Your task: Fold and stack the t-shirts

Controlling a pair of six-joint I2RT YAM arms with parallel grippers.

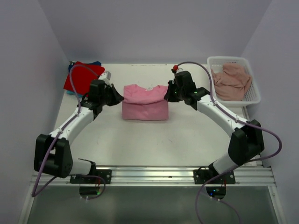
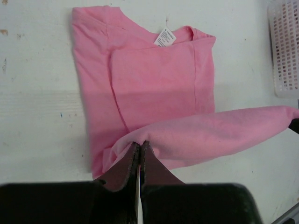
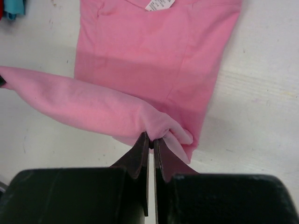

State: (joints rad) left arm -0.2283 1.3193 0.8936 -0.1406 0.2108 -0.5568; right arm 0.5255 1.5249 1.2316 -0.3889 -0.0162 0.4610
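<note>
Our left pincer [image 2: 140,148] is clenched on one end of the lifted edge of a bright pink soft cloth t-shirt [image 1: 145,108], our right pincer [image 3: 150,140] on the other; we see that fold stretched between them above the rest, flat mid-tabletop. Farther, a red cloth t-shirt [image 1: 83,74] and a teal-blue one [image 3: 15,5] sit at the far left corner; a dusty-pink t-shirt [image 1: 231,81] fills the white plastic mesh basket [image 1: 228,59] at the far right.

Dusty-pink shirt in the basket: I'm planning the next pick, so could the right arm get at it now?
Probably not yet: the right tool is shut on the bright pink shirt. Otherwise the way looks free: nothing covers the dusty-pink shirt in the open basket.
</note>
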